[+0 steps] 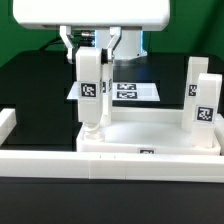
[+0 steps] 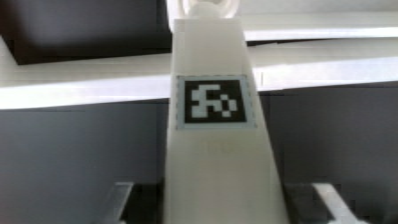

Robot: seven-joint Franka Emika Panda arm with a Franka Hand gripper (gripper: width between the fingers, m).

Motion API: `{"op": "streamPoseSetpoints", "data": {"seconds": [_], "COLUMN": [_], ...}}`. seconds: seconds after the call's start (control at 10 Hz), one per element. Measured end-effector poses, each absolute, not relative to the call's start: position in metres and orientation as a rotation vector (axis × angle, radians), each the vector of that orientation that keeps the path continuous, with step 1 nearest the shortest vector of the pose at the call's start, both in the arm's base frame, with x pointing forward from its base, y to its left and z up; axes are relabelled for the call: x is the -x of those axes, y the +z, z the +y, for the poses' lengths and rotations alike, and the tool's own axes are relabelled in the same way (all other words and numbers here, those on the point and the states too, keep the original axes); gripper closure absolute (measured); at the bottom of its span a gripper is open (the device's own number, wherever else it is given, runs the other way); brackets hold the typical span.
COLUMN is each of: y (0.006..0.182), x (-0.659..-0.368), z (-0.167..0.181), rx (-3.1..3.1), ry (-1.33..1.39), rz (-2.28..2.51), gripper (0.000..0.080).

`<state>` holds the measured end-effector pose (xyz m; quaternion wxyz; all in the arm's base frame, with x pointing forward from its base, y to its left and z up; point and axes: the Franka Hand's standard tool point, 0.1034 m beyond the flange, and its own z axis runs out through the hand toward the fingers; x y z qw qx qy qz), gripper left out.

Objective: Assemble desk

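At the exterior view's left, a piece of the white border rail [image 1: 6,122], smooth plastic, lying on the matte black tabletop [image 1: 40,85]. Runs on as a long straight bar along the near side.

Next, the end effector [image 1: 88,50], bulky and white on top with two thin fingers. Closed narrowly on one leg [image 1: 90,88], gripping it by the upper part. Leg: a square white plastic post, smooth, upright, with one black-white tag on the face. Lower end narrower and rounded, standing at the near left corner of the desk tray [image 1: 150,133]. Cannot tell whether fully seated in the corner socket. In the wrist view, the same leg [image 2: 217,120] filling the middle, tag sharp, with one light finger [image 2: 125,200] on each side.

Behind, toward the middle, the marker board [image 1: 128,91], thin and flat, with several tags.

Desk tray: a large white rectangle with a raised rim, lying flat on the tabletop just behind the rail. Nothing loose inside, only the legs at its corners.

At the exterior view's right, two more legs, both upright, of the same square shape, each with one tag: a back leg [image 1: 195,82] and a front leg [image 1: 205,115], at the tray's right corners.

Counted: four legs, one tray, one marker board.
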<state>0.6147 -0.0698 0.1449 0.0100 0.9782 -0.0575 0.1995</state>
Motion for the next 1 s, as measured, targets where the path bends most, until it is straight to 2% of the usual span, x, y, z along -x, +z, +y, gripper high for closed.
{"op": "streamPoseSetpoints", "data": {"seconds": [1.0], "y": [0.126], "x": [-0.605], "z": [-0.067], "rx": [-3.045], "ry": [0.598], "rz": [-0.175], "gripper": [0.0509]}}
